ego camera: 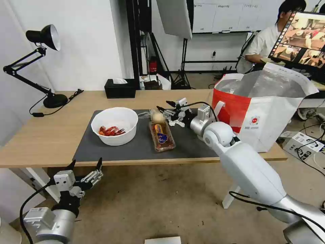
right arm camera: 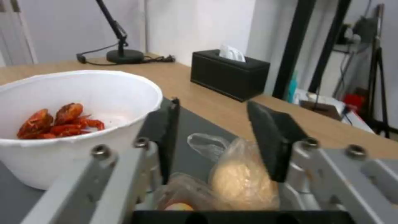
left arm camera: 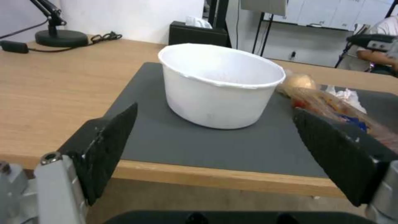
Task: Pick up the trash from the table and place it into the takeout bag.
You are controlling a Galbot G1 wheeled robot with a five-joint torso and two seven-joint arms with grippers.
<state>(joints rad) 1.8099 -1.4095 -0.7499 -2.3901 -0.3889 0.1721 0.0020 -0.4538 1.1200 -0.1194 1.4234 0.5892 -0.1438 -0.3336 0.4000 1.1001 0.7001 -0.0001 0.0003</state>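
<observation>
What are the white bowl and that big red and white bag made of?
The white bowl looks like thin disposable plastic or foam: matte walls and a slightly ragged rim. The takeout bag looks like woven or coated fabric outside, with a shiny, crinkled silver foil lining. Both are guesses from looks.

A studio workroom is seen around a black desk lamp [ego camera: 44,37], with white walls and a bare concrete floor.

The lamp's round base [ego camera: 56,100] is set at the far left of the desk surface, its cable [ego camera: 54,108] trailed beside it, and a plain white wall [ego camera: 84,44] is seen directly behind. To the right of the lamp, a black tissue box [ego camera: 120,88] is placed near the back edge. Further right of the lamp, a dark pillar [ego camera: 138,37], a hanging softbox [ego camera: 176,17] and a light stand [ego camera: 184,64] are seen. A monitor [ego camera: 301,37] is mounted far right of the lamp. The stained floor [ego camera: 152,203] is spread below.
</observation>
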